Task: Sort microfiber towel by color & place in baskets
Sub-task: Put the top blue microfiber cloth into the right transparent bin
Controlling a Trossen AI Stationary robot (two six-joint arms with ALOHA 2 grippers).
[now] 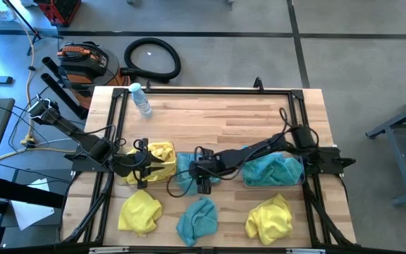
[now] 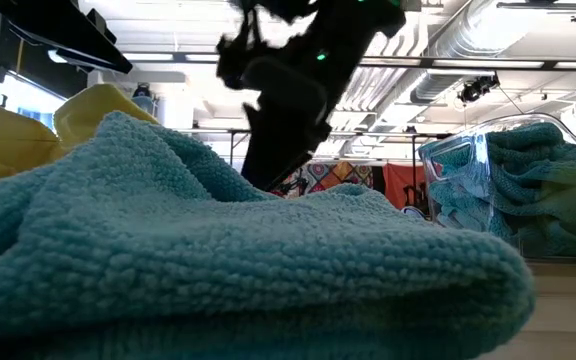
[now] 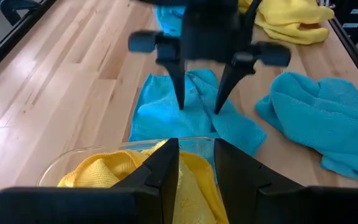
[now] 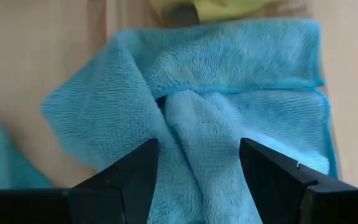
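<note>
Two dark robot arms reach inward toward the table's middle. The right gripper (image 4: 196,163) points down at a slant, its two fingers spread apart. The left gripper (image 3: 196,163) is held raised and tilted, fingers slightly parted.

Clear plastic bin of yellow fuzzy towels (image 1: 159,154): table's left | clear plastic bin of teal fuzzy towels (image 1: 273,171): right | flat teal microfiber towel (image 1: 187,171): between bins, under right gripper (image 1: 204,185) | front row: yellow towel (image 1: 139,213) left, teal towel (image 1: 197,219) centre, yellow towel (image 1: 269,217) right | clear water bottle (image 1: 141,99): rear left | left gripper (image 1: 145,164): over yellow bin
</note>
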